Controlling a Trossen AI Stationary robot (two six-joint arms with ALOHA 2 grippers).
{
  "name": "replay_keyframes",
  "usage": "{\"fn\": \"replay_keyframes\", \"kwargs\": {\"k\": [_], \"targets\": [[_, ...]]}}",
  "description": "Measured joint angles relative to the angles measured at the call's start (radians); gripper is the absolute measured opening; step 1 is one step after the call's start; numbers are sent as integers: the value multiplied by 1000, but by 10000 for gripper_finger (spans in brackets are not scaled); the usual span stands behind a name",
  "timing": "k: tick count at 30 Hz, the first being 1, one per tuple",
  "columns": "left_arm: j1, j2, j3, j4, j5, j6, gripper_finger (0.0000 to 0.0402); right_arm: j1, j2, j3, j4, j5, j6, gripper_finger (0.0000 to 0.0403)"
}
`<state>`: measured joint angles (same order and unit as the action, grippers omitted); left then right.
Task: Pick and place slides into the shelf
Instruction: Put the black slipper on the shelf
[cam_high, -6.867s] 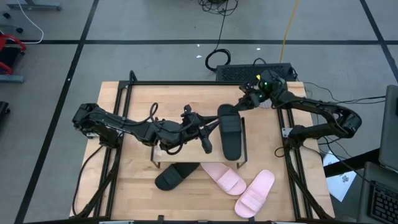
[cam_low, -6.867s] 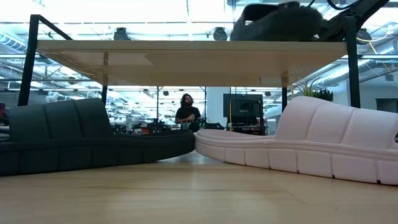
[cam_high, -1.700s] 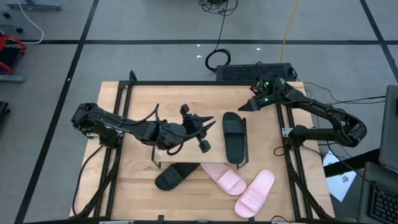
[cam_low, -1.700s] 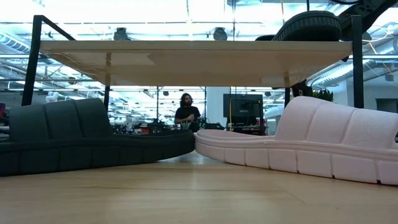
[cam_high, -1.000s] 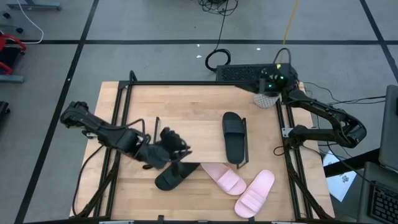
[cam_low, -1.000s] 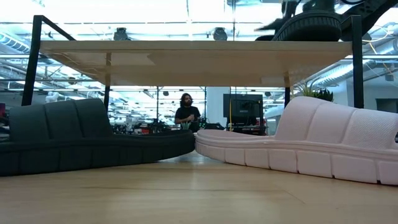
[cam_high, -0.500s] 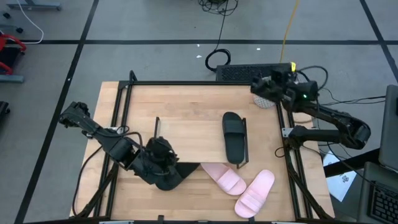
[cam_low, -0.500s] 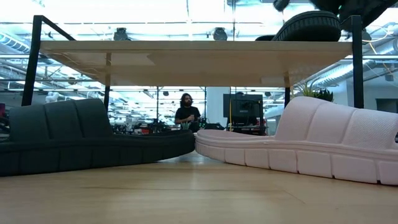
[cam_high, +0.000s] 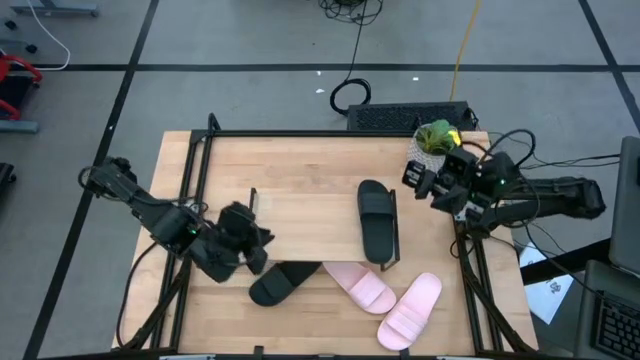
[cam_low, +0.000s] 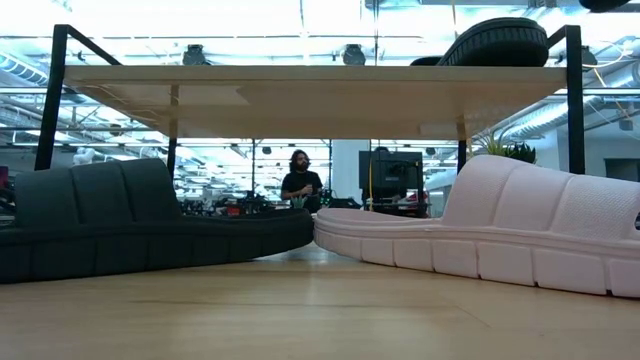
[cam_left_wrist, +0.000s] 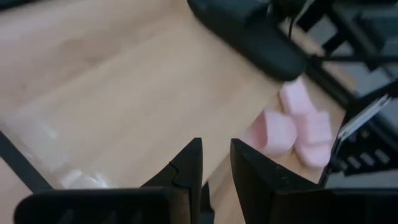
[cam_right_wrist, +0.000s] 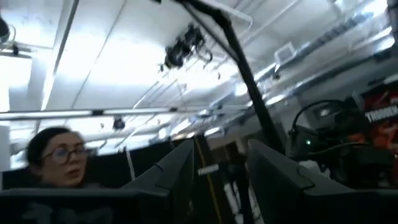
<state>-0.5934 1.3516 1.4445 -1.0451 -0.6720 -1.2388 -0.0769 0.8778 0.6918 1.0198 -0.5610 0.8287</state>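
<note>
The shelf (cam_high: 310, 215) stands mid-table, and one black slide (cam_high: 375, 222) lies flat on the right end of its top board. It also shows on that board in the low view (cam_low: 495, 42). A second black slide (cam_high: 280, 284) and two pink slides (cam_high: 360, 287) (cam_high: 410, 310) lie on the table in front of the shelf. My left gripper (cam_high: 245, 240) hovers by the shelf's near left corner, fingers (cam_left_wrist: 216, 149) a little apart with nothing between them. My right gripper (cam_high: 412, 178) is raised at the table's right edge, open (cam_right_wrist: 221, 152) and tipped toward the ceiling.
A small potted plant (cam_high: 432, 140) sits at the table's far right corner, close to my right arm. A keyboard (cam_high: 405, 115) and cables lie on the floor behind. A person (cam_low: 300, 180) sits far off in the room. The shelf top's left half is bare.
My left gripper has gone from over the black slide in front of the shelf toward the table's left edge, rolling as it went. My right gripper has swung from the far right corner toward the near edge, risen and tipped upward. The slides have stayed put.
</note>
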Motion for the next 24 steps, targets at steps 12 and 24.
{"fn": "replay_keyframes", "kwargs": {"k": [12, 24], "targets": [[-13, -115, 0, -7, -48, 191, 81, 292, 20, 0, 19, 261, -266, 138], [-54, -189, 1, -39, 71, 332, 81, 601, 248, 152, -43, 587, -626, 138]]}}
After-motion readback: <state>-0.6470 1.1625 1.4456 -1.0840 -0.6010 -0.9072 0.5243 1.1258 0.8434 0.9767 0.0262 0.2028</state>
